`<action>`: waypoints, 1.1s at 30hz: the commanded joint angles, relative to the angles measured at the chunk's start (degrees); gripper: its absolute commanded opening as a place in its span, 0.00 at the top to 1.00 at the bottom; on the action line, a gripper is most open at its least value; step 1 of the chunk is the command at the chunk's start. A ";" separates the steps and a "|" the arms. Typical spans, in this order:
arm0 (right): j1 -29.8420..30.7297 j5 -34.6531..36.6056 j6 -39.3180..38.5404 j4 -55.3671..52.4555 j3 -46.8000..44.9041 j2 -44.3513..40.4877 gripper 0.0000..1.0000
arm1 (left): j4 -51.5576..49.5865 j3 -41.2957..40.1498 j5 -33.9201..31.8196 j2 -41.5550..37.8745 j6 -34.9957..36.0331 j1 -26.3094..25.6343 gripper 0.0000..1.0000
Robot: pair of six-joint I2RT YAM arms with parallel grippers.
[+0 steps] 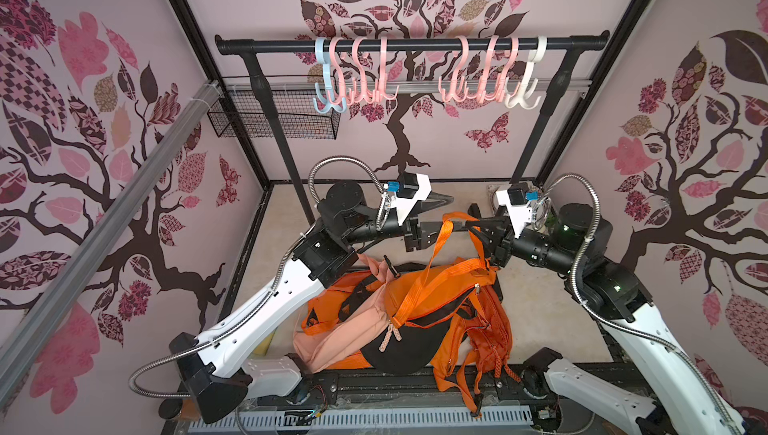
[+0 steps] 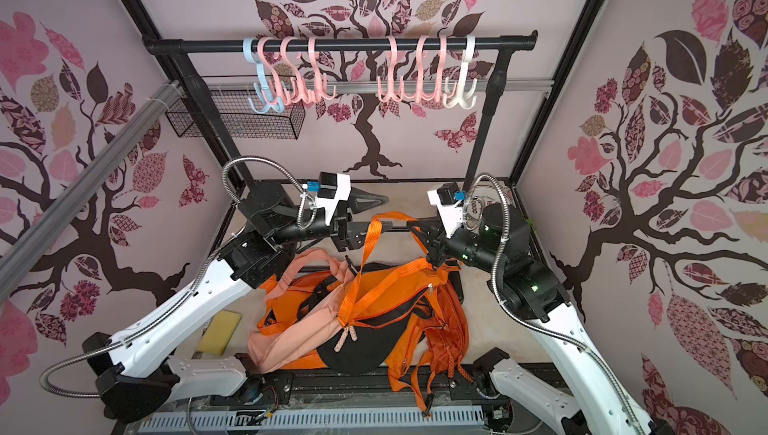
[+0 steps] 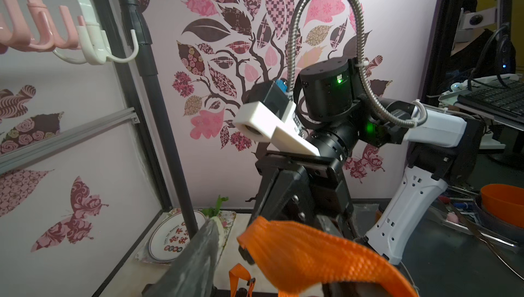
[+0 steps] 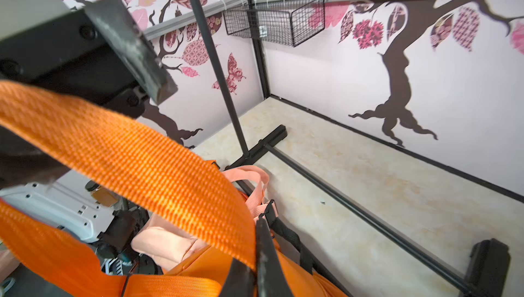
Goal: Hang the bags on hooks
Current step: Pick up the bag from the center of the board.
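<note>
The orange bag (image 1: 415, 312) lies slumped on the floor in front of the rack (image 1: 415, 44), one strap (image 1: 451, 221) raised above it. The right gripper (image 1: 476, 226) is clamped tight on that strap; the left gripper (image 1: 432, 233) stands parted around the same loop. Hooks (image 1: 478, 80) hang from the rack's top bar. Beside the rack a wire basket (image 1: 274, 121) hangs on the wall; what it holds I cannot tell

In both top views the left arm (image 1: 266, 308) hides a corner of the bag (image 1: 419, 312).
</note>
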 commanded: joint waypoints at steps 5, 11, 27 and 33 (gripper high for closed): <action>0.30 12.30 0.39 -5.00 12.19 2.61 1.00 | -5.09 -9.72 -5.33 -12.45 8.60 0.19 0.17; 0.29 15.89 1.96 -9.09 18.69 5.54 1.00 | -5.87 -15.88 -8.74 -18.37 10.20 -0.42 0.10; 0.26 16.97 2.03 -10.95 22.63 5.83 1.00 | -15.70 -13.65 -25.53 -11.75 14.86 -10.02 0.26; 0.29 17.60 2.00 -11.84 22.63 5.90 1.00 | -19.06 -10.03 -28.13 -7.98 14.69 -10.06 0.84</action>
